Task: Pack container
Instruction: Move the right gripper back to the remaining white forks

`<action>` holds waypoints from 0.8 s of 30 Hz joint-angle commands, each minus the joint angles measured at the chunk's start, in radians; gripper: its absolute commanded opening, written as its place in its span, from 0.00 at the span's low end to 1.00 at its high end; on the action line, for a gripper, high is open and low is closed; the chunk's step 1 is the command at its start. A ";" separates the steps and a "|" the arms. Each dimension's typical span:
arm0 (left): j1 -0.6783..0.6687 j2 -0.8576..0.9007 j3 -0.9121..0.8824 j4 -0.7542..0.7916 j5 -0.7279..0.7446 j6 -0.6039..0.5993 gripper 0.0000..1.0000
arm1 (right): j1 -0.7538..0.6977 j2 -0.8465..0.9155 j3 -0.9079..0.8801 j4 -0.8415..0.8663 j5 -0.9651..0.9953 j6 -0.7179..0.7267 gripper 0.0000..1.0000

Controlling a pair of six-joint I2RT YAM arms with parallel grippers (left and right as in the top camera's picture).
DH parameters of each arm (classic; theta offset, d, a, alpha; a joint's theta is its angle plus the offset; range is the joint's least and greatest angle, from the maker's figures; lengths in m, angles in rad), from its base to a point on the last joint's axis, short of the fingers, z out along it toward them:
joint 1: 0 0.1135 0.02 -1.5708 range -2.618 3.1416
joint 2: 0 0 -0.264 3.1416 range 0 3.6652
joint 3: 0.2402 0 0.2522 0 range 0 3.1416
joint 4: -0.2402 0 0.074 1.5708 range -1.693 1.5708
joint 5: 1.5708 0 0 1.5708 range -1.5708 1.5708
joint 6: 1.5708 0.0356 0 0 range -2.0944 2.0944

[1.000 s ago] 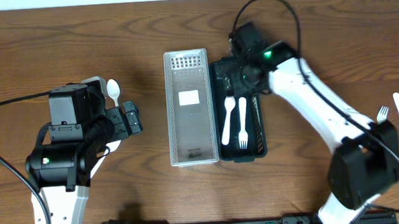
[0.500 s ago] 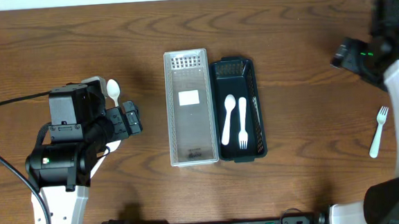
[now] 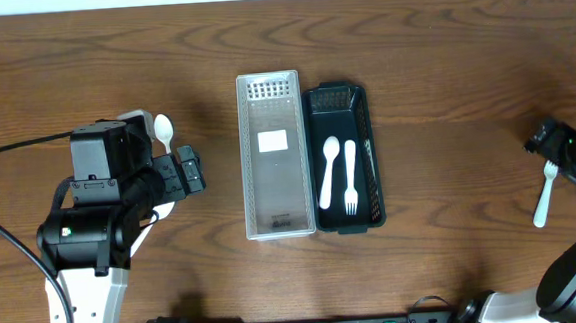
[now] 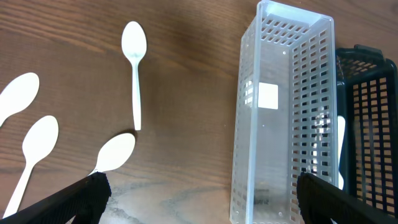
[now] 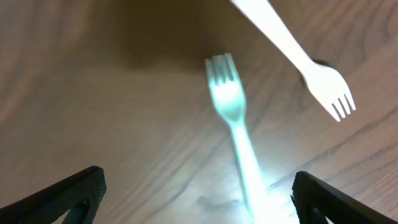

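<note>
On wooden table [image 3: 442,52], overhead view: left arm [image 3: 90,229] at left side, right arm [image 3: 575,269] at lower right corner, mostly out of frame.

At table centre, two long bins side by side with long walls touching: clear bin [image 3: 275,197] to the left, black bin [image 3: 332,100] to the right. Clear bin perforated, white label [image 3: 272,140] on its floor. Black bin holding spoon [image 3: 330,171] and fork [image 3: 350,178], laid parallel along its length, spoon bowl toward far end, fork tines toward near end.

Left gripper [image 3: 191,174] near clear bin but apart from it, pointing toward it. Jaws spread wide, nothing between them; fingers [image 4: 68,199] in both lower corners of wrist view.

Right gripper [image 3: 560,145] at right edge, well apart from both bins. Jaws likewise spread wide, clasping nothing, hovering over lit fork [image 5: 233,137] lying flat on wood.

Second fork [image 5: 298,56] just beside lit fork, set diagonally, tines pointing away from it.

Left of clear bin, four loose spoons [image 4: 134,68] on bare wood in wrist view, only two showing overhead beside left arm.
</note>
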 commanded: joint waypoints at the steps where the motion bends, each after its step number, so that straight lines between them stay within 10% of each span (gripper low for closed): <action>1: -0.002 0.000 0.019 0.001 0.009 -0.002 0.98 | -0.029 0.007 -0.038 0.030 -0.021 -0.066 0.99; 24: -0.002 0.000 0.019 0.001 0.009 -0.002 0.98 | -0.048 0.246 -0.078 0.139 -0.069 -0.092 0.95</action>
